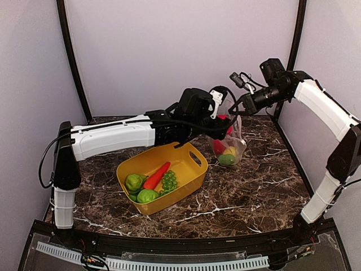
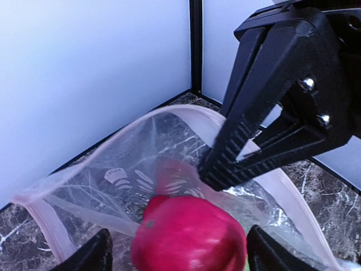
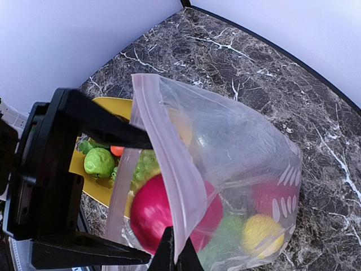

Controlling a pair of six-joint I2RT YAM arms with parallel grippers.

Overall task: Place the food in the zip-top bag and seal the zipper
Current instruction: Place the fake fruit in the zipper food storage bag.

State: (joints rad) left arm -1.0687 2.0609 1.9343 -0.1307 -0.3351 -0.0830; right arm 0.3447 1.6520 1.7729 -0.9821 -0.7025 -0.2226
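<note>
Two arms meet over the zip-top bag (image 1: 228, 148). In the top view the bag stands on the dark marble table (image 1: 254, 192), a little right of the middle, just beside the yellow tub (image 1: 141, 161).

The right gripper (image 3: 176, 248) is pinched tight on the zipper (image 3: 163, 147), the pale strip along the bag's mouth. It holds that edge up, so the mouth gapes open.

The left gripper (image 2: 177, 254) is at the mouth, with its fingers (image 2: 96, 254) spread wide. They show in the two bottom corners of its own camera view. A big red ball (image 2: 189, 234) sits between them, in the mouth of the bag. There is a gap between the ball and the finger at the bottom left. On the other side I cannot tell if the finger touches the ball.

Lower in the bag, at the bottom right of the right wrist view, are a yellow lemon (image 3: 262, 234), a green piece (image 3: 225, 231) and another red piece (image 3: 271, 195).

More food lies in the tub, at the lower left of the top view. There are two green round toys (image 1: 134, 182), a carrot (image 1: 157, 175) and green grapes (image 1: 168, 180).
</note>
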